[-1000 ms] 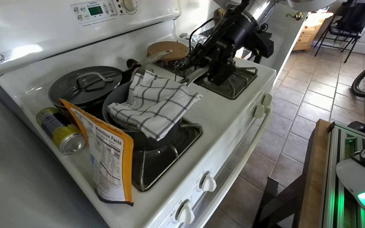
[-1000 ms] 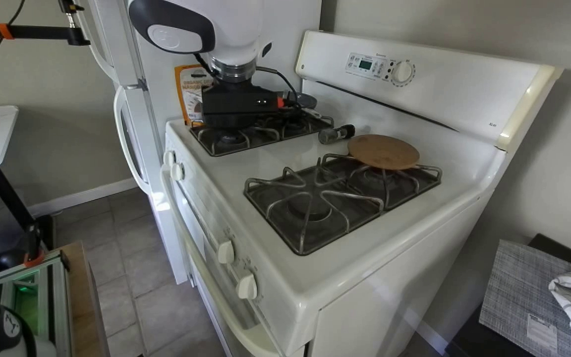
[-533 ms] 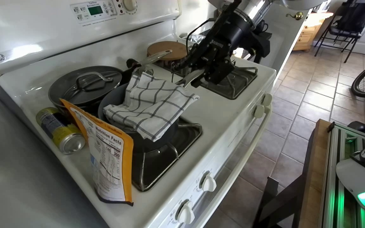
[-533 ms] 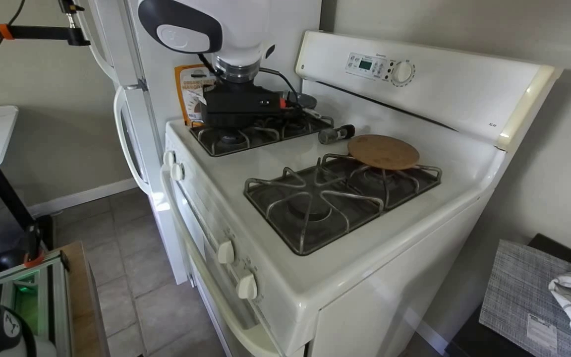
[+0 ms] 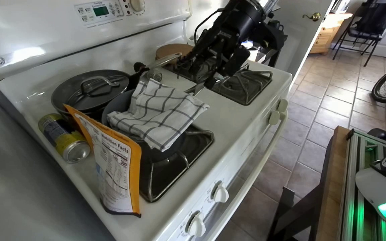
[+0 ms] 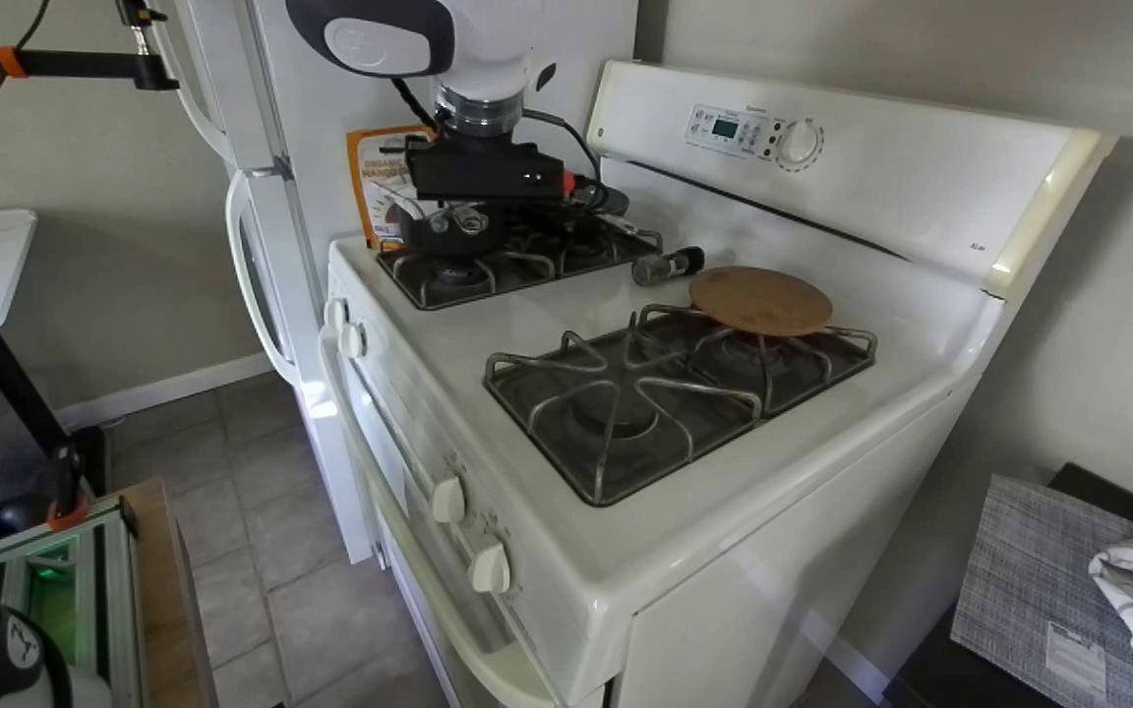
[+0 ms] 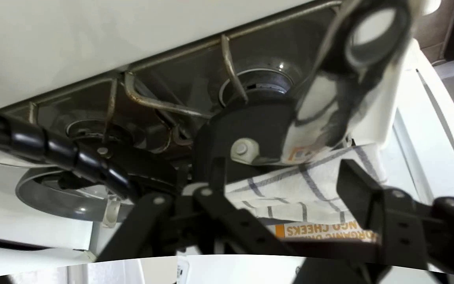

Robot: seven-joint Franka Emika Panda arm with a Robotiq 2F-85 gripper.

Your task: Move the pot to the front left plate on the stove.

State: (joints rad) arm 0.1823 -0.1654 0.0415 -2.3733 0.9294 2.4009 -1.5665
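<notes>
The dark round pot (image 5: 176, 145) rests on the front left plate (image 5: 185, 160), covering part of its grate. A checked cloth (image 5: 161, 112) is draped over the pot's rim and hides much of its inside. In the wrist view the shiny handle (image 7: 321, 104) slants up from the pot (image 7: 231, 122) towards the camera, while a burner and grate bars of the front left plate (image 7: 231, 69) show beside the pot. Just above the handle (image 5: 197, 88), my gripper (image 5: 203, 77) stands open. Nothing is held between the spread fingers (image 7: 355, 181).
Behind the pot sits a lidded frying pan (image 5: 69, 88), its long handle reaching sideways. A yellow can (image 5: 64, 137) and an upright orange-edged bag (image 5: 116, 167) crowd the stove's left end. A wooden disc (image 6: 758, 300) covers the back right burner; a small grinder (image 6: 667, 265) lies nearby.
The gripper has spread its fingers, let go of the handle and risen a little. Pot and cloth have shifted slightly towards the bag.
</notes>
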